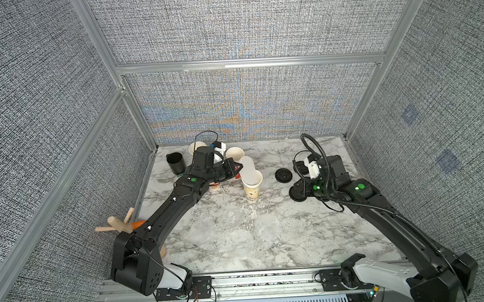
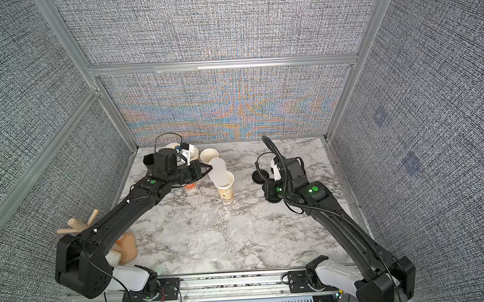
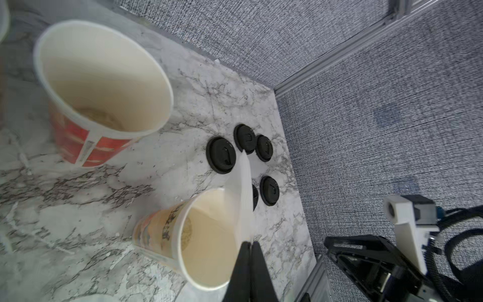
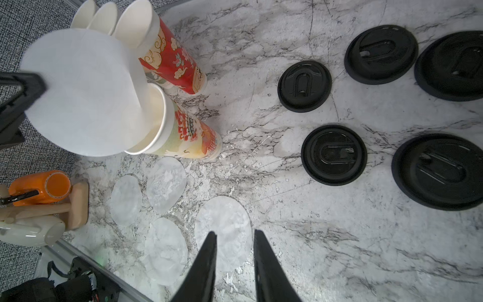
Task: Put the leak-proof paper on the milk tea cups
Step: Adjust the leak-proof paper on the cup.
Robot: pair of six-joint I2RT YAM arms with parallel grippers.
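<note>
Left end effector [image 3: 250,244] is pinched tight on the very rim of one thin, round, translucent whitish leak-proof paper sheet [image 4: 78,91]. In a top view that sheet [image 1: 249,168] stands steeply tilted. Its lower edge dips at the mouth of the tall tapered white paper milk tea cup [image 1: 252,186] with the beige print, and the end effector sits at the cup's 10 o'clock. I cannot tell whether paper and rim touch.

I judge the sheet almost weightless and stiff enough to keep its disc shape from one pinch. It should crease easily and slide off a rim, so the edge is the only sensible hold. The cup looks light and tall, and a nudge could tip it.

Four spare sheets [image 4: 222,235] lie flat on the grey-veined marble table [image 1: 297,254] at the cup's 6 o'clock, nearly lost against the marble. Right end effector [image 4: 234,232] has its jaws narrowly apart and empty, near the flat round black plastic lids [image 1: 283,175] at the cup's 3 o'clock.
</note>
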